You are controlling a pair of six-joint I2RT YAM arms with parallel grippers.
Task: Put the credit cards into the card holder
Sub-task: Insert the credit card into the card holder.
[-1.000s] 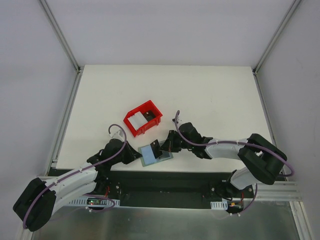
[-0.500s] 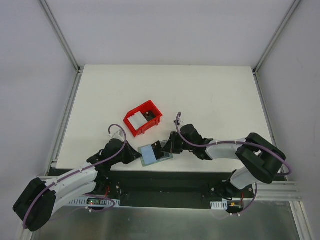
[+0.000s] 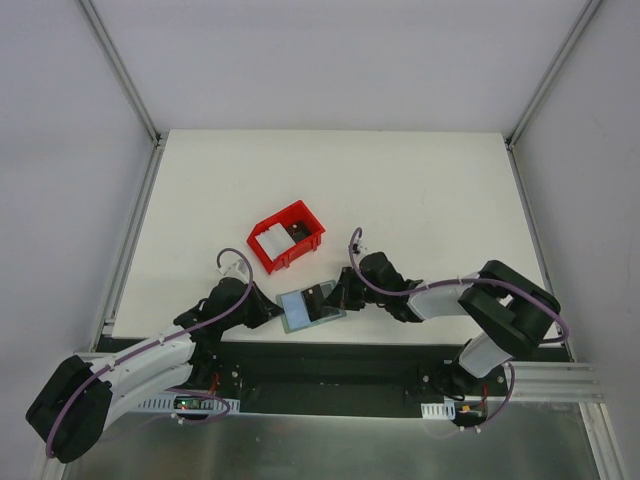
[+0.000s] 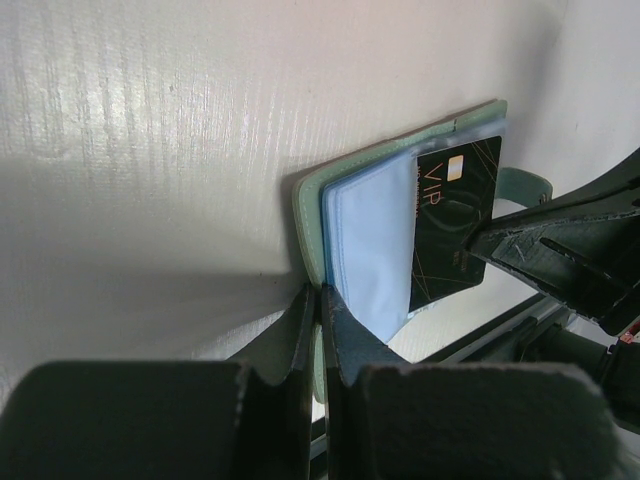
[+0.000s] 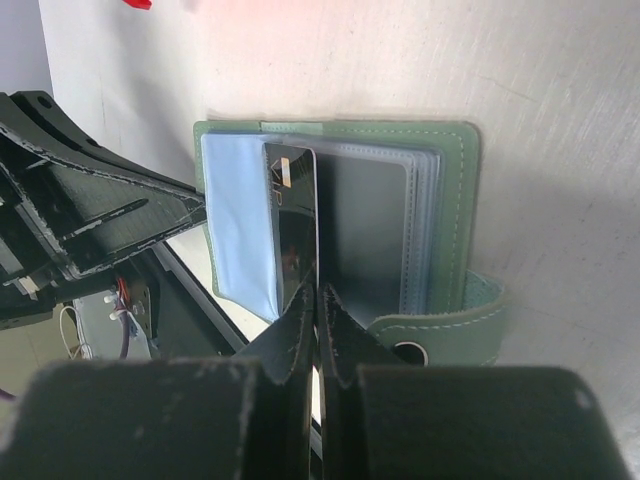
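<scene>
The grey-green card holder (image 3: 308, 306) lies open at the table's near edge, blue-grey pockets up. My left gripper (image 4: 321, 300) is shut on its green cover edge (image 4: 308, 225). My right gripper (image 5: 317, 295) is shut on a dark credit card (image 5: 292, 225), which stands on edge in the holder's pockets (image 5: 370, 230). The same dark card (image 4: 452, 222) reads "VIP" in the left wrist view. Pale cards (image 3: 272, 239) lie in the red bin (image 3: 305, 246).
The red bin stands just behind the holder, left of centre. The black frame edge (image 3: 330, 352) runs right below the holder. The holder's snap strap (image 5: 440, 325) sticks out beside my right fingers.
The dark card has tipped down and slid further into the holder's pockets. My right gripper moved slightly down toward the holder. My left arm has held still.
</scene>
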